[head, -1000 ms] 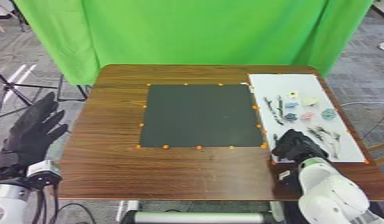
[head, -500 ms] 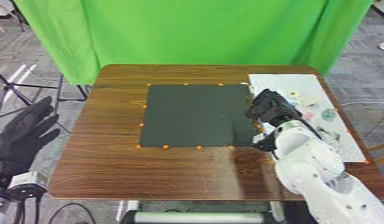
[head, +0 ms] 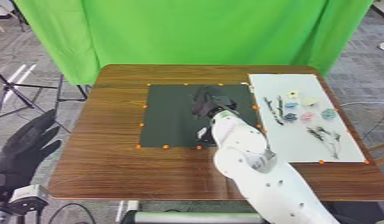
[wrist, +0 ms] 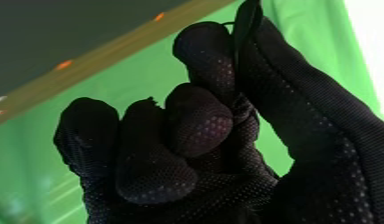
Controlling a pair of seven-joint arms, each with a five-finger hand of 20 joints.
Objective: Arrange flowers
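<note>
In the head view, my right hand (head: 206, 102) is above the upper right part of the black sheet (head: 169, 122). In the right wrist view, thumb and finger of the right hand (wrist: 215, 165) pinch a thin dark piece, likely a stem or leaf (wrist: 248, 22); the other fingers are curled. On the white sheet (head: 291, 145) lie dark stems (head: 279, 112), grey-green sprigs (head: 326, 137), and several small flowers, among them a pink one (head: 307, 116), a teal one (head: 328, 114) and a yellow one (head: 293, 94). My left hand (head: 24, 150) hangs open beside the table's left side.
The brown table (head: 100, 125) carries both sheets, with small orange markers (head: 165, 147) along their edges. A green curtain (head: 215, 35) hangs behind its far edge.
The right hand has moved from the white sheet's near left corner, up and left, to over the black sheet. A small dark piece near that corner is gone. The left hand has shifted slightly down.
</note>
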